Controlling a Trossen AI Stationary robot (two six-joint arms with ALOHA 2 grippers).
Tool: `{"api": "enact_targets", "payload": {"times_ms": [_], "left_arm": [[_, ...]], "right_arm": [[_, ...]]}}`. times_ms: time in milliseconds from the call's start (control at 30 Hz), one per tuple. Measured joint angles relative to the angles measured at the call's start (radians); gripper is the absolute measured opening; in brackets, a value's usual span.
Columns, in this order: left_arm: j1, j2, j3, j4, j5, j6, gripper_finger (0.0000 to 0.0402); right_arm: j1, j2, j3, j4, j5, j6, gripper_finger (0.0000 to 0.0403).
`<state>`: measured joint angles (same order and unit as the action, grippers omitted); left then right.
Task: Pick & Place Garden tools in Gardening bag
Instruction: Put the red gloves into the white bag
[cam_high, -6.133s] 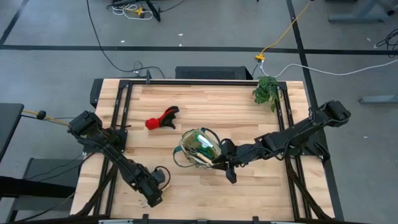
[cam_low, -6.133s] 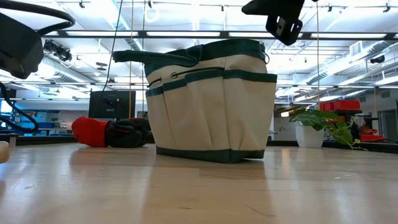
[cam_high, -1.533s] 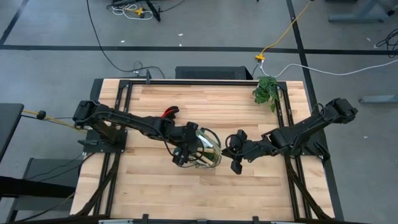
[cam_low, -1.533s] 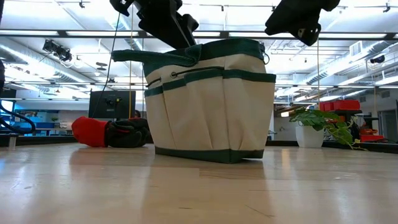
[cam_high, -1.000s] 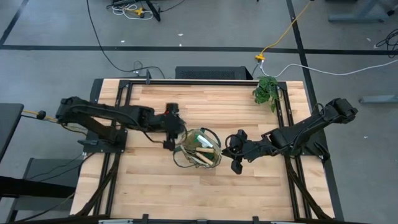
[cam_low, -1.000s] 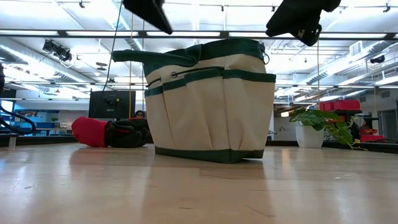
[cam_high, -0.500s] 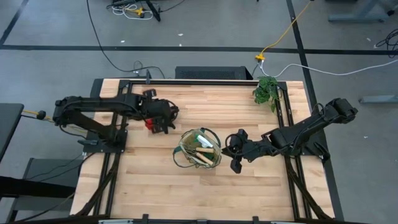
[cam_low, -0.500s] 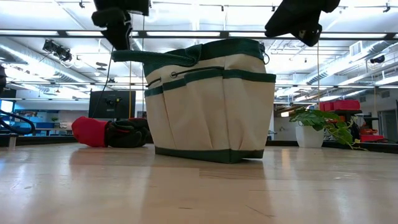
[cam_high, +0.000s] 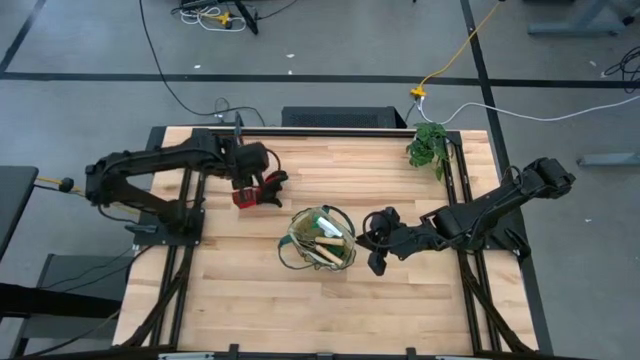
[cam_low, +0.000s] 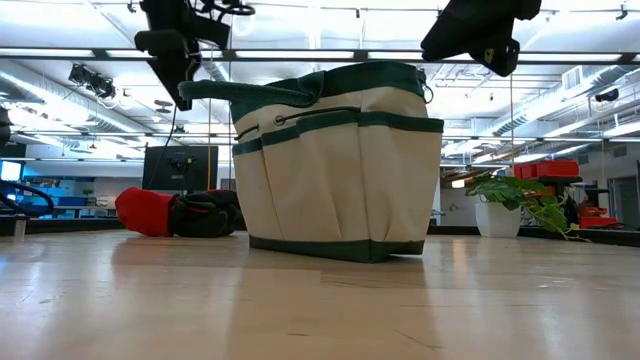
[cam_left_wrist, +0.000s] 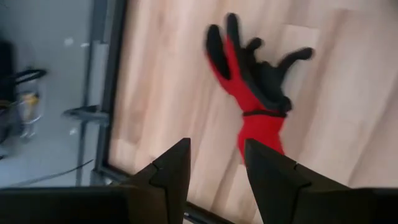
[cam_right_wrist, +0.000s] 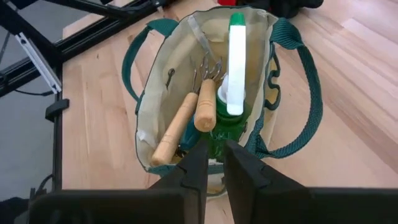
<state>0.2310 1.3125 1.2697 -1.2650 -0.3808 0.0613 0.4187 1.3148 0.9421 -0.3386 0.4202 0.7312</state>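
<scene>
A red-and-black glove (cam_left_wrist: 252, 93) lies flat on the wooden table (cam_high: 400, 300), left of the bag and toward the far edge. My left gripper (cam_left_wrist: 214, 146) hovers above it, pointing steeply down, open, with nothing between its fingers. The beige gardening bag (cam_high: 322, 238) with green trim stands upright mid-table. Inside it I see two wooden-handled tools (cam_right_wrist: 186, 118), a green bottle (cam_right_wrist: 227, 127) and a pale long handle (cam_right_wrist: 236, 62). My right gripper (cam_right_wrist: 216, 149) hangs in the air just right of the bag, its fingers a narrow gap apart and holding nothing.
A leafy green plant (cam_high: 428, 145) sits at the far right corner of the table. Black frame rails (cam_high: 190, 180) run along the left and right table edges. The bag's green loop handles (cam_right_wrist: 305, 93) hang over its sides. Bare wood lies in front of the bag.
My left gripper has swung away from the bag's left side toward the table's far left and now stands over the glove, tipped more steeply downward. The bag and the glove have stayed where they were.
</scene>
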Motion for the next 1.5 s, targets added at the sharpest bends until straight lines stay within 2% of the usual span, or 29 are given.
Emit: {"api": "enact_targets", "payload": {"times_ms": [100,200,400,533,633,800,967,1100,1167,1233,1300,1367,1500], "left_arm": [[0.055,0.0,-0.006,0.021,0.103,0.07,0.0158],[0.104,-0.002,-0.05,0.072,0.163,0.126,0.0158],[0.182,-0.04,-0.216,0.145,0.217,0.131,0.0158],[0.181,-0.04,-0.329,0.166,0.25,0.081,0.0158],[0.165,-0.04,-0.406,0.26,0.25,0.058,0.0158],[0.144,-0.039,-0.469,0.36,0.25,0.054,0.0158],[0.131,-0.037,-0.469,0.425,0.248,0.027,0.0158],[0.122,-0.037,-0.469,0.433,0.249,0.006,0.0158],[0.123,-0.037,-0.469,0.425,0.258,-0.023,0.0158],[0.124,-0.037,-0.469,0.423,0.317,-0.051,0.0158],[0.123,-0.037,-0.469,0.424,0.378,-0.08,0.0158],[0.122,-0.037,-0.469,0.424,0.428,-0.111,0.0158],[0.123,-0.037,-0.468,0.444,0.47,-0.16,0.0158]], "right_arm": [[0.0,0.0,0.0,0.0,0.002,0.016,0.005],[0.0,0.0,0.0,0.003,0.002,0.045,0.005],[0.0,0.0,0.0,0.009,0.003,0.073,0.005],[0.0,0.0,0.0,0.01,0.034,0.069,0.005],[-0.002,0.0,0.0,0.017,0.073,0.04,0.005],[-0.025,0.0,0.0,0.042,0.178,-0.058,0.005],[-0.09,0.0,0.0,0.106,0.393,-0.261,0.005],[-0.188,0.0,0.0,0.251,0.526,-0.562,0.005],[-0.259,0.0,0.0,0.369,0.53,-0.718,0.005],[-0.336,-0.01,-0.001,0.5,0.498,-0.791,0.005],[-0.409,-0.024,0.0,0.643,0.426,-0.798,0.005],[-0.474,-0.044,0.0,0.715,0.365,-0.766,0.005],[-0.551,-0.092,0.0,0.688,0.303,-0.66,0.005]]}}
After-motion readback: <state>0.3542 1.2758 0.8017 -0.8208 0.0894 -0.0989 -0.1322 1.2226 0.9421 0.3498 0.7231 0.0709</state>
